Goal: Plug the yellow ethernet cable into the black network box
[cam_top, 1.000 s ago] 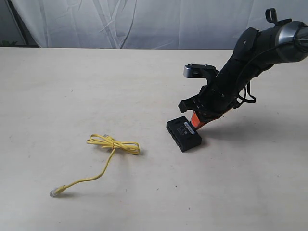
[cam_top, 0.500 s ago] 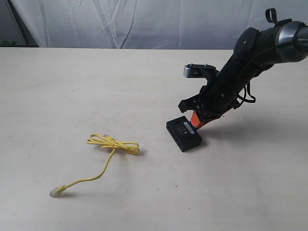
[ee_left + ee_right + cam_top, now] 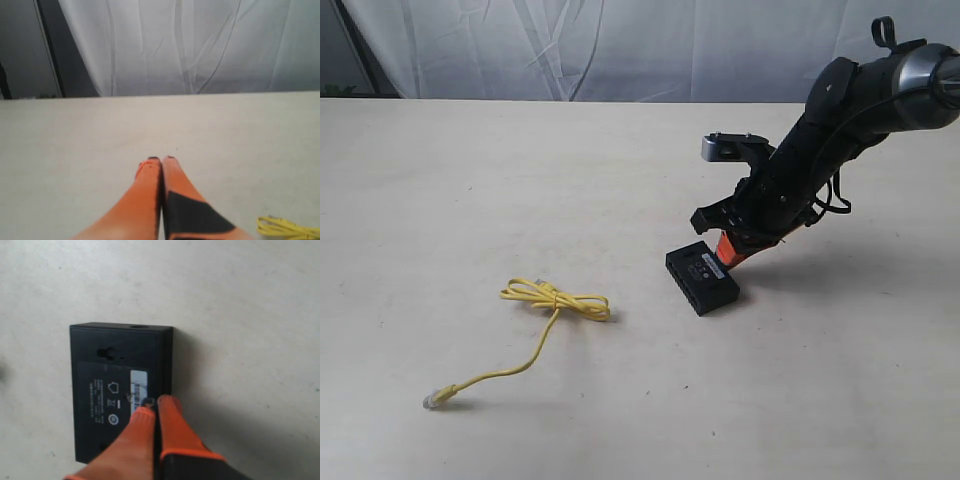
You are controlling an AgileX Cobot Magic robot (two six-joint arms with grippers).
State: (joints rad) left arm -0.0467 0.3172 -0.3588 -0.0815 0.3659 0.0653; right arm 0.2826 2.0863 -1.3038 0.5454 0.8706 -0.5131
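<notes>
The yellow ethernet cable point(image 3: 555, 301) lies loose on the table at the front left, partly looped, with a clear plug point(image 3: 432, 399) at its near end. The black network box point(image 3: 701, 275) lies flat right of centre, label side up. My right gripper point(image 3: 728, 250) comes down onto it from the right. In the right wrist view its orange fingers point(image 3: 153, 407) are shut, tips resting on the box point(image 3: 117, 375) beside the pale label, near one edge. My left gripper point(image 3: 162, 160) is shut and empty above bare table, with a bit of the cable point(image 3: 285, 229) beside it. The exterior view does not show the left arm.
The pale table point(image 3: 470, 180) runs wide around both things. A white curtain point(image 3: 620, 50) hangs behind its far edge. The right arm point(image 3: 840, 110) slants in from the upper right.
</notes>
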